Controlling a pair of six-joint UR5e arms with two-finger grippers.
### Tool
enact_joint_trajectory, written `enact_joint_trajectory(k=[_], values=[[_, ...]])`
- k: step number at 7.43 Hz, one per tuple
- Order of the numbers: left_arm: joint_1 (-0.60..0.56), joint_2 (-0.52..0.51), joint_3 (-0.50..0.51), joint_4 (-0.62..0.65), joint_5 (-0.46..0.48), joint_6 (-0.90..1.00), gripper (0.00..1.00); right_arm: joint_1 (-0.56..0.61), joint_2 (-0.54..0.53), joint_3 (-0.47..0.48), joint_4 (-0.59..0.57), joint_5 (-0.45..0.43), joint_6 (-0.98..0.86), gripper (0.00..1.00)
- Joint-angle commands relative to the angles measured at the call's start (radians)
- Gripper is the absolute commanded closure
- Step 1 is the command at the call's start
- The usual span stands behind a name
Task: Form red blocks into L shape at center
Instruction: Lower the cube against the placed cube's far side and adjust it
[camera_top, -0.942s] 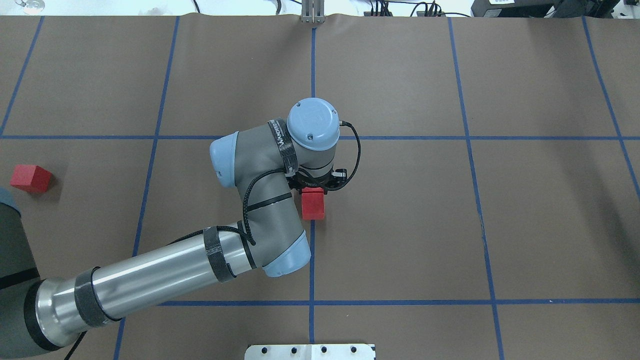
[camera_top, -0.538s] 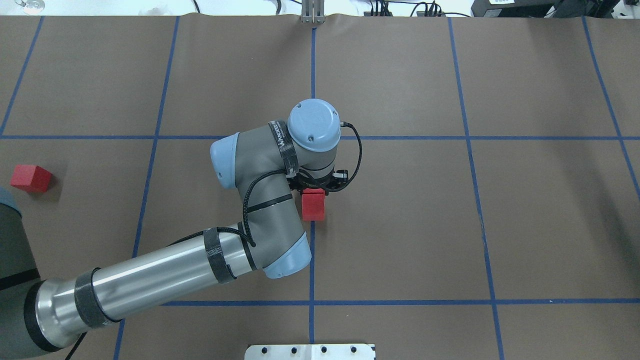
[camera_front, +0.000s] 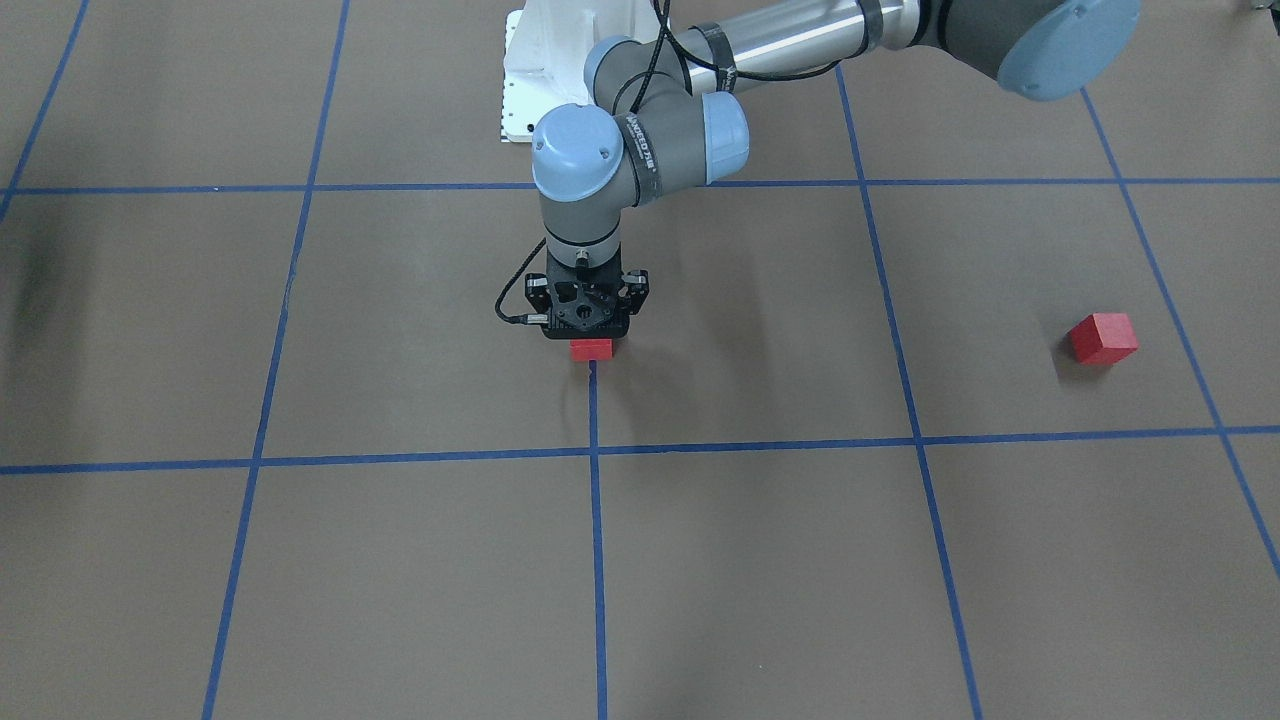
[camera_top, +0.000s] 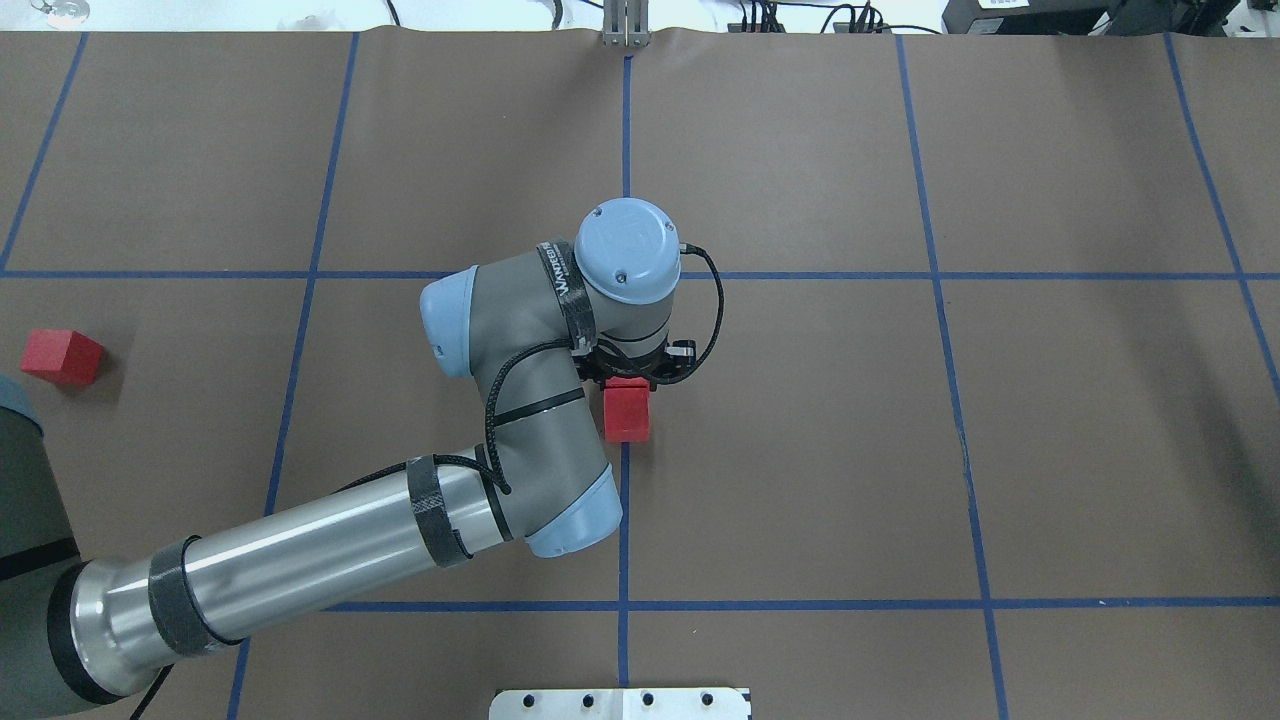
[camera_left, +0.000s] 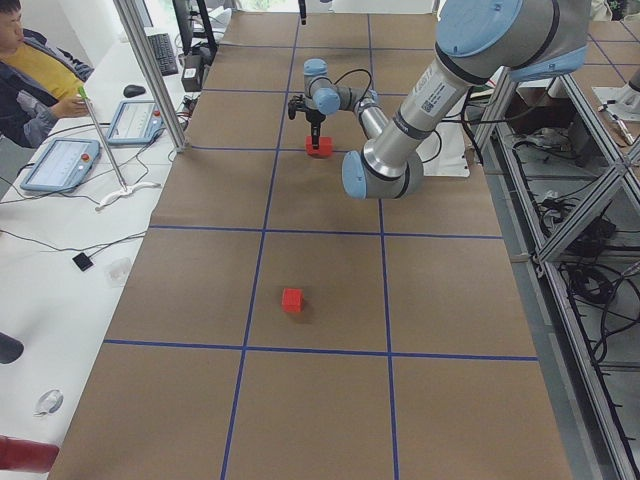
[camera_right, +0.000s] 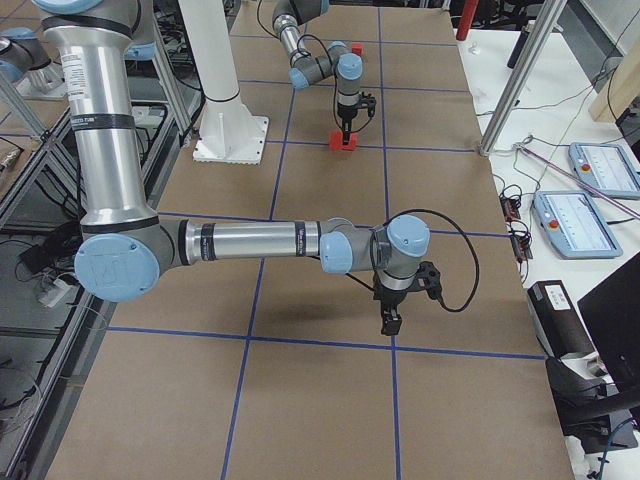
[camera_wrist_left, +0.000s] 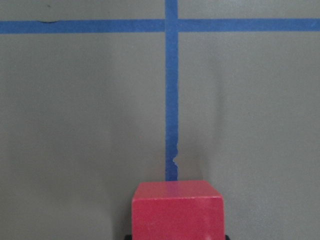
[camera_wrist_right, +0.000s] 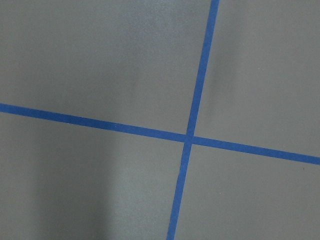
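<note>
One red block (camera_top: 627, 415) is at the table's centre, partway along a blue tape line. My left gripper (camera_top: 628, 383) points straight down and is shut on it, low at the paper. The left wrist view shows this block (camera_wrist_left: 177, 210) between the fingertips. It also shows in the front view (camera_front: 591, 349). A second red block (camera_top: 62, 357) lies alone at the table's far left, seen in the front view (camera_front: 1102, 338) too. A third red block does not show. My right gripper (camera_right: 388, 322) hangs over a tape crossing; I cannot tell whether it is open or shut.
Brown paper with a blue tape grid (camera_top: 940, 275) covers the table. The white base plate (camera_top: 620, 703) is at the near edge. An operator (camera_left: 30, 60) and tablets sit beside the table. The right wrist view shows only a tape crossing (camera_wrist_right: 189, 137).
The left wrist has shifted by a hair. The held block and the far-left block are where they were.
</note>
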Motion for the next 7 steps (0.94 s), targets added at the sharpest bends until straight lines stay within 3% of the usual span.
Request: enact_joint_trajectory(k=[1, 4, 5, 7], values=[[0.0, 0.0, 0.0, 0.0, 0.001, 0.002, 0.34, 0.0, 0.0, 0.0, 0.0, 0.0, 0.0, 0.0], [0.0, -0.001, -0.006, 0.002, -0.001, 0.003, 0.21, 0.0, -0.002, 0.0, 0.0, 0.0, 0.0, 0.0], [-0.003, 0.0, -0.041, 0.012, -0.004, 0.012, 0.0, 0.0, -0.002, 0.0, 0.0, -0.001, 0.0, 0.0], [-0.032, 0.06, -0.144, 0.023, -0.059, 0.031, 0.0, 0.0, -0.002, 0.0, -0.002, -0.001, 0.0, 0.0]])
